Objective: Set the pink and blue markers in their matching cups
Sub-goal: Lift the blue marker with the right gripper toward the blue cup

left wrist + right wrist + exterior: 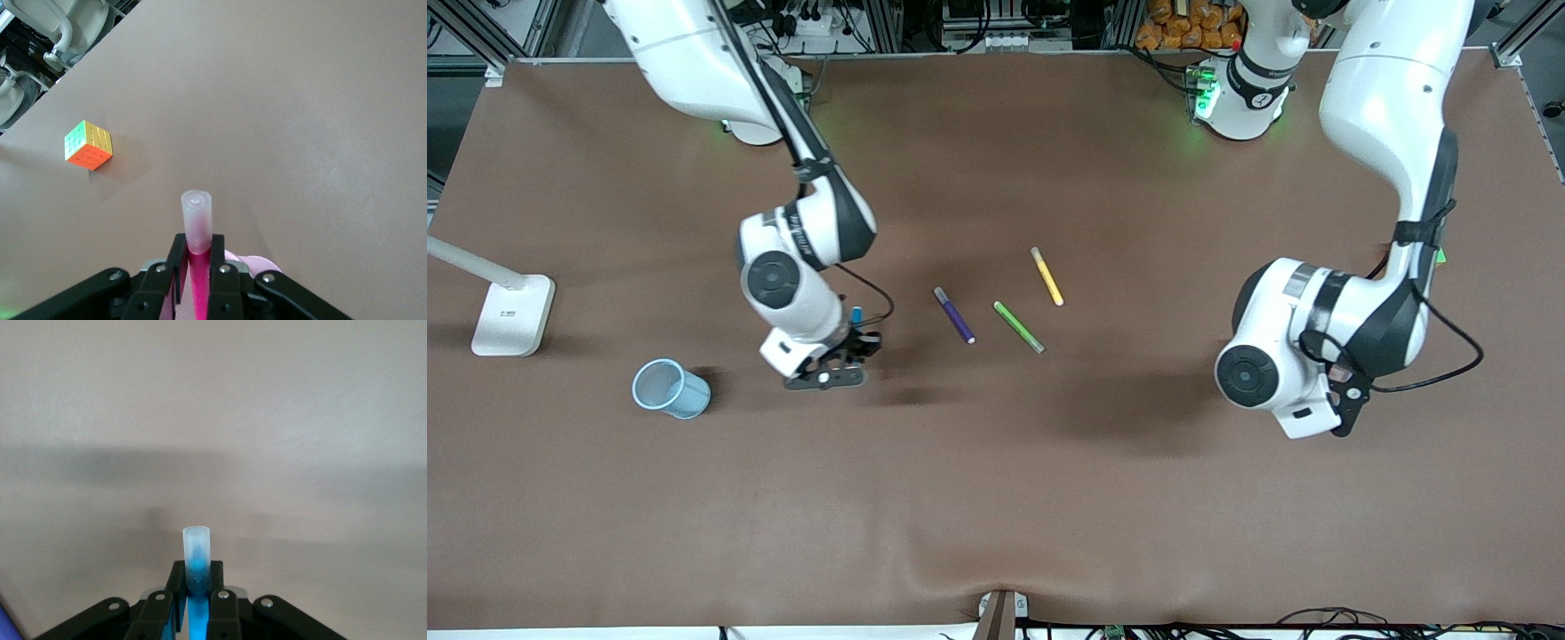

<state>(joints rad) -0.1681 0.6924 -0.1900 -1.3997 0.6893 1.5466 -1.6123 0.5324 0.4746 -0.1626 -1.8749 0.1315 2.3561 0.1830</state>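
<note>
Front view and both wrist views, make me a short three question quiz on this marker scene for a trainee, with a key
1. True or false: the right tool is shut on the blue marker.
2. Which marker does the left tool hold? A) green B) pink C) yellow
3. Fill in: the three loose pens lie nearer the middle of the table than the ____ cup.

Key
1. True.
2. B, the pink marker.
3. Blue: the blue cup stands upright toward the right arm's end, while the purple pen, green pen and yellow pen lie mid-table.
</note>
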